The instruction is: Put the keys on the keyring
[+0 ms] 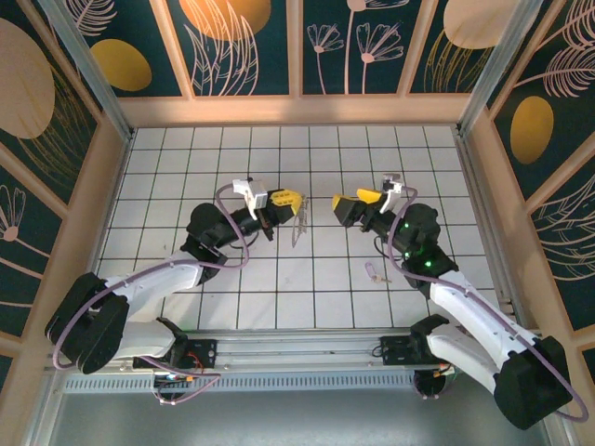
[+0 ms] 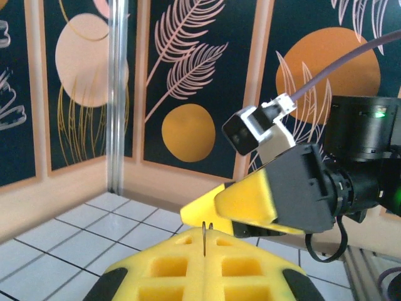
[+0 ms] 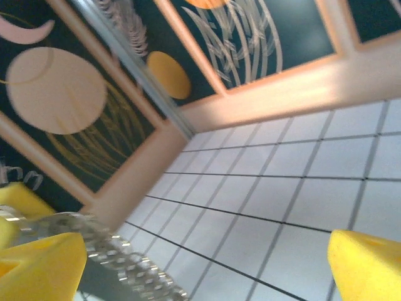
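The keyring [image 1: 297, 223] is held up off the tiled table [image 1: 279, 307] by the left gripper [image 1: 290, 199]. Its yellow jaws are pressed together on the thin wire of the loop, and in the left wrist view a sliver of that wire is seen standing out from between the pads. To the right of the keyring and level with it, the right gripper [image 1: 349, 203] is seen with jaws spread wide and nothing between them. In the right wrist view the keyring's bumpy chain strip [image 3: 125, 266] is caught, blurred, just beside one of that gripper's fingers. The key [image 1: 374, 272], tiny and pinkish at the head, is seen lying flat on the tiles. It sits below the keyring, off to its right and toward the arm bases, and is not threaded on.

Taking hold of the hanging keyring with the right gripper is judged to be the step in hand. It would be done best if the spread jaws were brought level to the keyring and closed on it in the air, since so thin a thing could easily be pushed aside or missed. The key is best gripped later by the shaft, so that the head is left free for threading. How the key is turned is too small to be told. Meanwhile the keyring should be held steady, with a bare run of its wire offered to the right.
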